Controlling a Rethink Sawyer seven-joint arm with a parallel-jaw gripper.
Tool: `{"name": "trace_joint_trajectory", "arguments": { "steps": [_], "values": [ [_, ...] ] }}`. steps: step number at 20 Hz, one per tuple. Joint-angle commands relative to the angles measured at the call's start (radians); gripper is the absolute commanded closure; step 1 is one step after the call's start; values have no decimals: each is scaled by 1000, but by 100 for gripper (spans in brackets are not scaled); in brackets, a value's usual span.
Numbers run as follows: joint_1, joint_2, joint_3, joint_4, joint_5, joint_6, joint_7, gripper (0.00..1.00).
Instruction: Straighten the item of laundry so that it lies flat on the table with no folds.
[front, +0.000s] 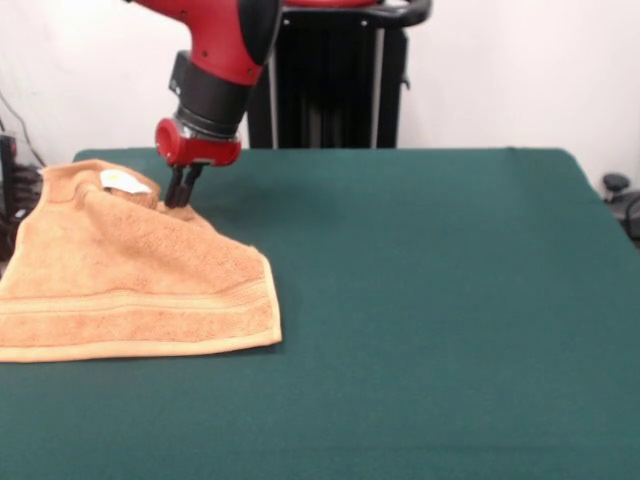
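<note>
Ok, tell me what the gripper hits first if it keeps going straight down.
The towel: the gripper points down at its raised fold, apparently already touching it. The table lies beneath.

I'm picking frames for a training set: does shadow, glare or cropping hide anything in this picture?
Front view: lighting is soft and even, no glare on the table; the towel throws only a faint shadow along its near edge; the gripper shows dark where it meets the cloth, jaws close together; the arm is cut off at the top edge, and the towel reaches the left edge.
</note>
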Motion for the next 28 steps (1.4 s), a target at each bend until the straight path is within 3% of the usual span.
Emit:
{"name": "trace_joint_trajectory", "arguments": {
  "steps": [1,13,20,26,28],
  "values": [
    [-16,94,105,-141,-12,-64,150,100],
    [-204,92,327,-190,-171,117,113,100],
    [-454,62,616,-137,-275,357,13,100],
    [-649,116,813,-115,-279,539,-106,100],
    [-675,137,832,-126,-254,599,-132,100]
  ]
}}
